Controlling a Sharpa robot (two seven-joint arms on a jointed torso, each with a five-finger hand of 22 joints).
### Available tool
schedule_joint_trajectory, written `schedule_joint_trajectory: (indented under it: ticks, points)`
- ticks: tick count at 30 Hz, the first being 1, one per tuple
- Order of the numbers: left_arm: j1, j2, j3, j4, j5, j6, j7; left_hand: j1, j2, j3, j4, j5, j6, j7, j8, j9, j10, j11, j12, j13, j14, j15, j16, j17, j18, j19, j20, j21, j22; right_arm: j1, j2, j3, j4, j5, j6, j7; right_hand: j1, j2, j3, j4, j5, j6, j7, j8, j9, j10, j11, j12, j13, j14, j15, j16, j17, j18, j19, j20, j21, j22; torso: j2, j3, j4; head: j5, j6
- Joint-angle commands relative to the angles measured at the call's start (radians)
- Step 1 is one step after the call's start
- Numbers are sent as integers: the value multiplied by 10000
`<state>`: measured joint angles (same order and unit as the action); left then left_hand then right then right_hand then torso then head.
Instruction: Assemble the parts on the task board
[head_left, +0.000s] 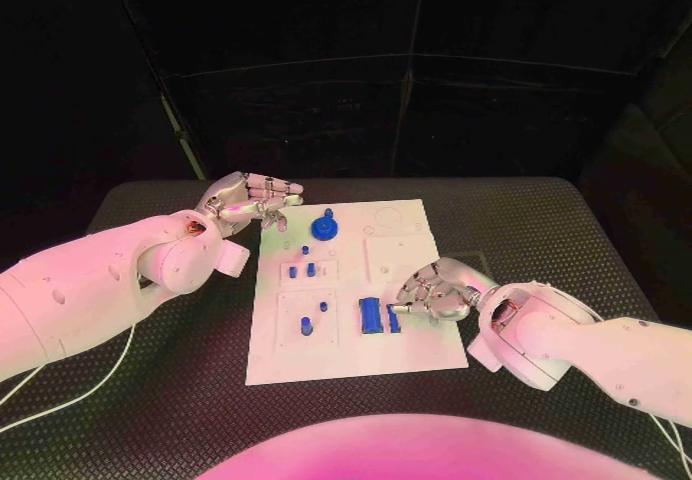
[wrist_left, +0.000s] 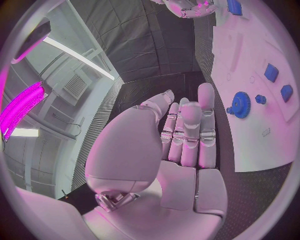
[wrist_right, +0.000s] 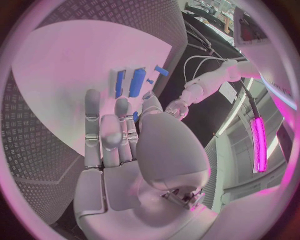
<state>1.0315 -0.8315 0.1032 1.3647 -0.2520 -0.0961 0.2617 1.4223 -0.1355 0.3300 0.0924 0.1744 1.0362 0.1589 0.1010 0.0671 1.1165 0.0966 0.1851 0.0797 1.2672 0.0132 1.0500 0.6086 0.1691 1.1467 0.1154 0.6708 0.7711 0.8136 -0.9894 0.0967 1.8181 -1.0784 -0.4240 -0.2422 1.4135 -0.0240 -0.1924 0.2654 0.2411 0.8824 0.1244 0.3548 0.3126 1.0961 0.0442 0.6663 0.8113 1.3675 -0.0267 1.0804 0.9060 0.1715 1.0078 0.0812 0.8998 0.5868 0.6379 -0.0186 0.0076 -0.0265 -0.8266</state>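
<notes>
Hands empty, fingers apart — left hand parked beside blue gear, right hand pulling away from blue bars.

Task board at the middle of the desk, a robot hand at each side.

The task board lies on the desk. On it, the gear sits at the far end, two small parts nearer, another part nearer still, and two long parts to their right (side by side). The left robot hand is off the board's far left corner; the right robot hand is over its right edge, just beside the long parts.
</notes>
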Motion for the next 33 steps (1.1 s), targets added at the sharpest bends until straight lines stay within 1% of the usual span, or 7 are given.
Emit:
schedule_joint_trajectory:
  ticks: [1, 9, 18, 23, 31, 32, 33]
  points:
    - [-4, 48, 11, -89, 471, 73, 542, 78, 11, -31, -61, -19, -72, 17, -28, -1, -94, 27, 87, -11, -879, 51, -877, -993, 118, -492, 44, -360, -153, 305, 101, 49, -609, 3888, -204, 2961, 642, 141, 78, -292, -3, -225, 230, -262, -152, -485, 187, -899, -787, -970, 209, -2294, -2242, 84, -356, 183, -797, -517, -198, -65, 63, -53, 108]
    - [-71, 402, 12, -752, 1498, -394, 1187, -5, -35, 47, 123, -17, -198, 57, -77, -1, -357, 351, -196, -157, -2975, 755, -4906, -2924, -85, -3400, 642, -3092, -1757, 1121, 1097, 84, -3290, 6602, 408, 5289, 2284, 469, 171, -916, -1242, 217, 483, -1423, -913, -384, 781, -4200, -4760, -3592, 1077, -6040, -4682, -87, -2258, 961, -3530, -2022, -633, -139, 116, -194, 558]
    - [-119, 1174, 10, -1871, 2432, -1600, 2067, -319, 91, -788, 480, -24, -751, -34, -360, -21, -1270, 752, -1214, -166, -3679, 1371, -8699, -4683, 126, -5190, 1748, -5816, -4312, 1392, 2708, 103, -5904, 7670, 984, 6590, 1199, 896, -274, -1343, -1090, 811, 747, -2906, -1897, -75, 1099, -5635, -7488, -3293, 1591, -9428, -7397, 146, -2120, 1736, -5953, -3606, -892, -148, 49, -204, 1044]
    - [-128, 1499, 11, -2236, 2551, -2082, 2292, -409, 347, -1777, 744, 3, -1632, -197, -402, -36, -2614, 685, -1267, -182, -4319, 1432, -9757, -5118, -277, -7733, 1770, -6263, -5881, 1414, 3227, 107, -6553, 7962, 1049, 6919, 728, 1001, -282, -1510, -1012, 609, 825, -2929, -2163, -387, 1262, -5960, -7492, -3633, 1791, -10011, -7915, 106, -2174, 1869, -6520, -3985, -924, -117, 36, -188, 1189]
    - [-135, 1839, 11, -2531, 2608, -2412, 2427, -318, 431, -1950, 768, 6, -1810, -123, -394, -39, -2896, 615, -1262, -194, -4368, 1438, -9855, -5181, -305, -7605, 1773, -6220, -5915, 1426, 3712, 110, -7107, 8104, 1282, 7166, 96, 1151, -154, -1971, -1007, 523, 752, -2930, -2480, -1123, 1515, -6039, -7495, -4510, 2079, -10198, -8448, 37, -2453, 2067, -7466, -4604, -900, -81, 63, -101, 1360]
    - [-151, 1780, 2, -2488, 2348, -1942, 1976, -4486, 1355, -2303, 262, -523, -4360, -601, -1010, -671, -5376, 134, -1851, -797, -6817, 968, -10500, -6086, -666, -8813, 895, -6708, -6472, 1401, 3656, 99, -7040, 7724, 926, 6632, -4100, 240, 469, -2654, -1435, -2228, 160, -3548, -3126, -4029, 931, -6663, -8113, -7203, 1518, -10804, -9060, -518, -4699, 1203, -7872, -4951, -896, -108, 48, -141, 1320]
    - [-149, 1770, -7, -2451, 2350, -1981, 1981, -4724, 1355, -2346, 218, -532, -4536, -603, -1010, -671, -5535, 113, -1851, -797, -7004, 940, -10500, -6086, -665, -8845, 850, -6708, -6485, 1410, 3643, 90, -7001, 7750, 888, 6640, -4443, 240, 521, -2654, -1438, -2455, 115, -3548, -3126, -4272, 884, -6663, -8113, -7435, 1493, -10804, -9060, -518, -4878, 1158, -7936, -4997, -896, -105, 46, -137, 1330]
